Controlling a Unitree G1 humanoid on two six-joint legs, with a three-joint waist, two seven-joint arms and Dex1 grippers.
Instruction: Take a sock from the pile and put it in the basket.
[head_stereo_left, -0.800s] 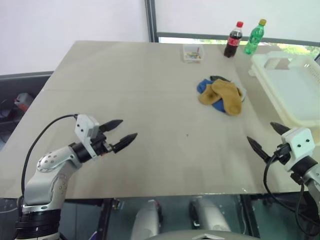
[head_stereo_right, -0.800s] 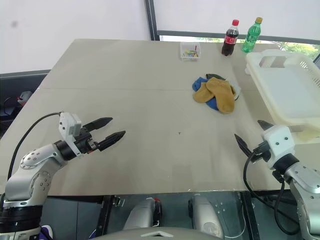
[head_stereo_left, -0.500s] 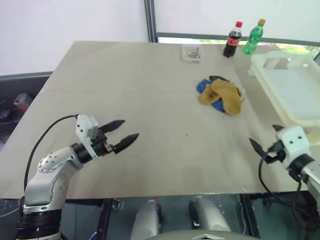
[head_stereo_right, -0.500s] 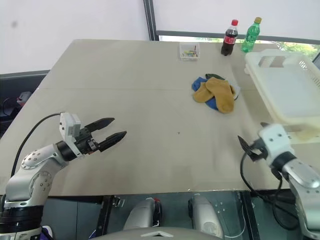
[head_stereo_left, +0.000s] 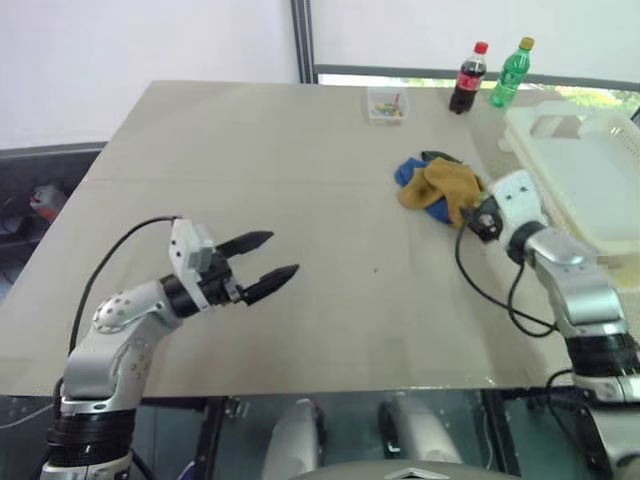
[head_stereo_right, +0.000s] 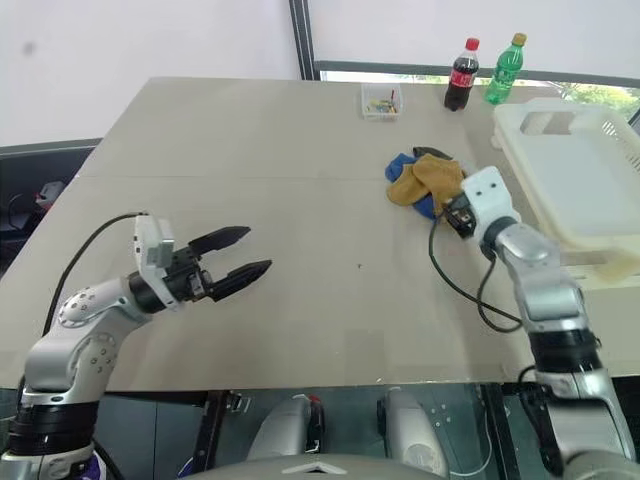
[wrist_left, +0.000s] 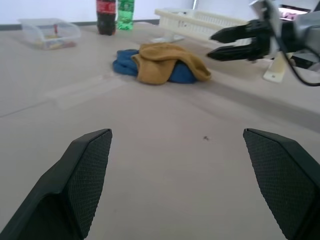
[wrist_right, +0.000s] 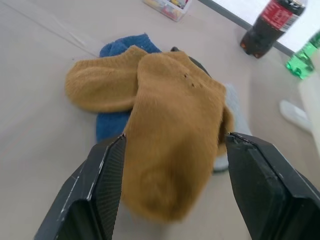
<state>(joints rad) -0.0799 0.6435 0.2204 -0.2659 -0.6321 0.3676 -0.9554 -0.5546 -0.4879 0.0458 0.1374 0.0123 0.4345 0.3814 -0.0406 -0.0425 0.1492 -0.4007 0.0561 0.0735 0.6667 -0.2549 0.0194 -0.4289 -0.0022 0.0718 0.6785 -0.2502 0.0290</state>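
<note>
The pile (head_stereo_left: 437, 188) of socks lies on the table's far right part, two mustard socks (wrist_right: 170, 120) on top of a blue one (wrist_right: 112, 122). My right gripper (head_stereo_left: 472, 214) is open at the pile's near right side, its fingers (wrist_right: 102, 192) standing either side of the top mustard sock and closing on it. From the left wrist it shows as the right gripper (wrist_left: 212, 46), pointing at the pile. The cream basket (head_stereo_right: 585, 170) stands right of the pile. My left gripper (head_stereo_left: 280, 254) hangs open over bare table at the near left, holding nothing.
A cola bottle (head_stereo_left: 466, 78), a green bottle (head_stereo_left: 510, 72) and a small clear box (head_stereo_left: 385, 104) stand along the table's far edge. The basket's long side runs close beside my right arm. Bare table stretches between the two grippers.
My right arm has swung from the table's near right edge forward and inward to the sock pile. The left gripper has crept slightly toward the middle, still open.
</note>
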